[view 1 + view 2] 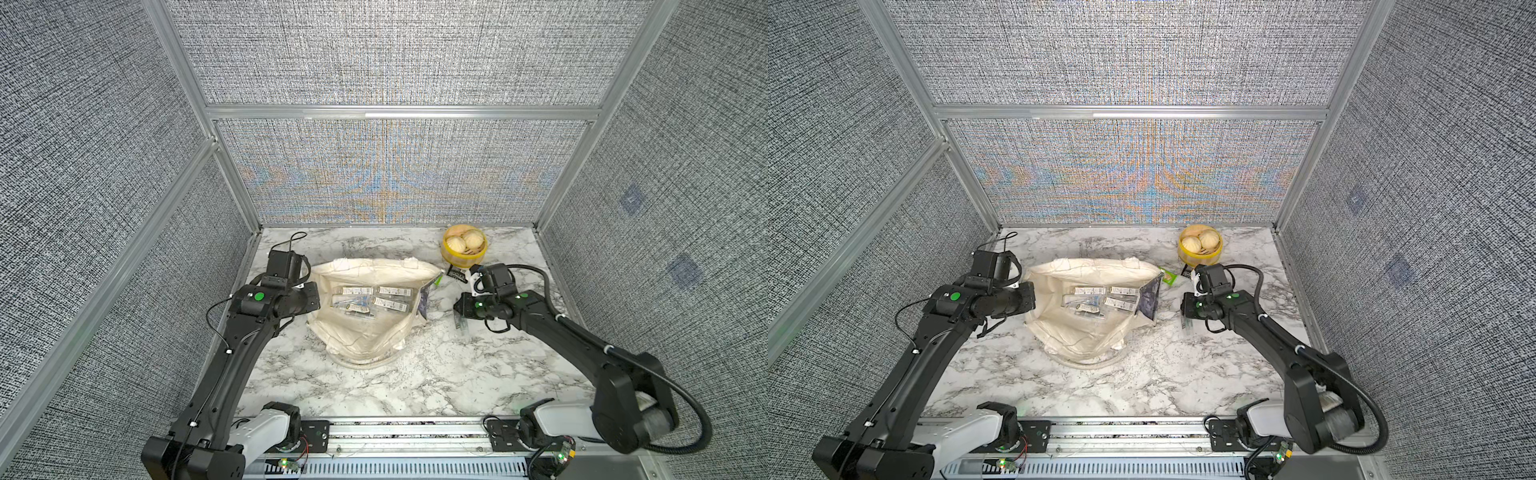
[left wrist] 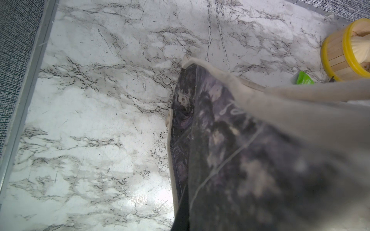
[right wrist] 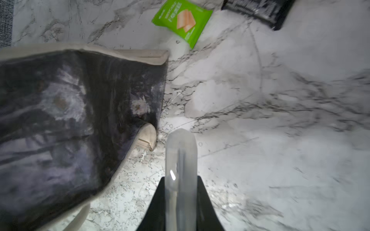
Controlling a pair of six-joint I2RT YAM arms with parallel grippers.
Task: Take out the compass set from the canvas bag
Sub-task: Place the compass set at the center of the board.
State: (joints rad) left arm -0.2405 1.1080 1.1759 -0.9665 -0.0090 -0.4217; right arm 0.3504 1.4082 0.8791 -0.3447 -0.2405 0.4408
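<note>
Your right pincer (image 3: 181, 200) is clamped on a clear plastic case (image 3: 180, 160), one compass set already out of the bag; in a top view that case (image 1: 460, 322) hangs from the pincer just above the marble table (image 1: 415, 374). Just beside this pincer, toward the middle of the table, stands the dark printed panel (image 3: 80, 112) of the canvas bag (image 1: 365, 340), close to the case but not touching it. Beyond the pincer, toward the back wall, lie a green wafer packet (image 3: 181, 21) and a black packet (image 3: 260, 11), and farther back the yellow steamer basket (image 1: 464, 246) holds pale buns. Your left pincer (image 1: 309, 297) sits at the opposite rim of the bag, its tips hidden by the arm in both top views; it is clenched, and the wrist view, filled by bag cloth (image 2: 260, 150) right at the lens, suggests it pinches the rim, though you cannot see the contact itself. Between your two pincers the bag mouth gapes upward, and several more compass sets (image 1: 372, 301) lie flat on the cream lining inside, around the middle of the bag.
</note>
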